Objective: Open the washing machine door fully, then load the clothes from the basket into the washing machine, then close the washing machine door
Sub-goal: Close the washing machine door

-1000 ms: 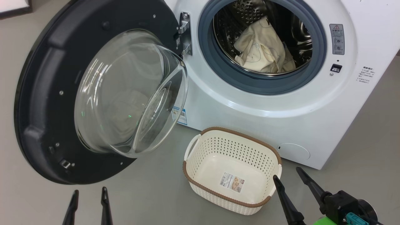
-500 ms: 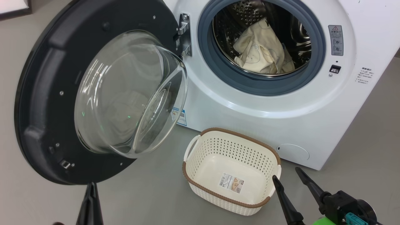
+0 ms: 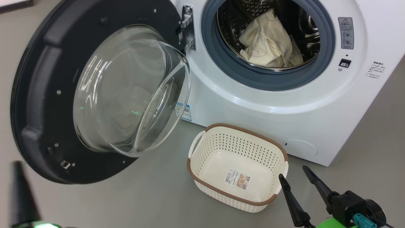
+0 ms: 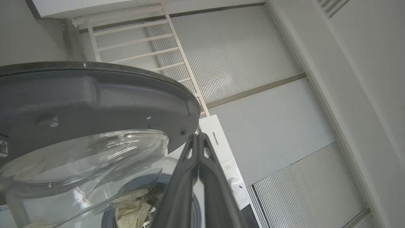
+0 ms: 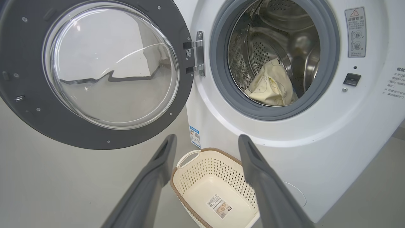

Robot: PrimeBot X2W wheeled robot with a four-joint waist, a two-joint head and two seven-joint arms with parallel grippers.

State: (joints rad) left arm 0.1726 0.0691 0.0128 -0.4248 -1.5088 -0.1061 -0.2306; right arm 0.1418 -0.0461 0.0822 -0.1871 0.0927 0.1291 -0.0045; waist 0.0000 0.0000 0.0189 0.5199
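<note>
1. L claw: the left gripper point(image 4: 197, 142) has both fingers pressed together w/ nothing between them. In the left wrist view the tips sit just beside the outer edge of the washing machine door point(image 4: 95, 95); contact cannot be confirmed. Prob. reason: joined fingers make one stiff pusher for swinging the door.

2. R claw: the right gripper point(image 3: 292, 172) has fingers apart and empty, and is low, near the right end of the basket point(image 3: 221, 145). Judged parked, so it is clear of the door's path.

3. Door: swung wide on its hinge at the left of the opening, glass bowl point(image 3: 126, 95) facing the camera. No obstruction is seen at the opening.

4. Load: the clothes point(image 3: 269, 41) lie inside the drum point(image 3: 234, 19), behind the gasket point(image 3: 269, 84), w/ no cloth draped over the lip. The basket stands upright on the floor point(image 3: 152, 196), just in front of the washing machine point(image 3: 253, 107), w/ its label sticker exposed, i.e. nothing in it.

5. Status (judgement): loading appears complete; the remaining step is closing the door. Risk: the basket may sit near the door's sweep. Check clearance.
</note>
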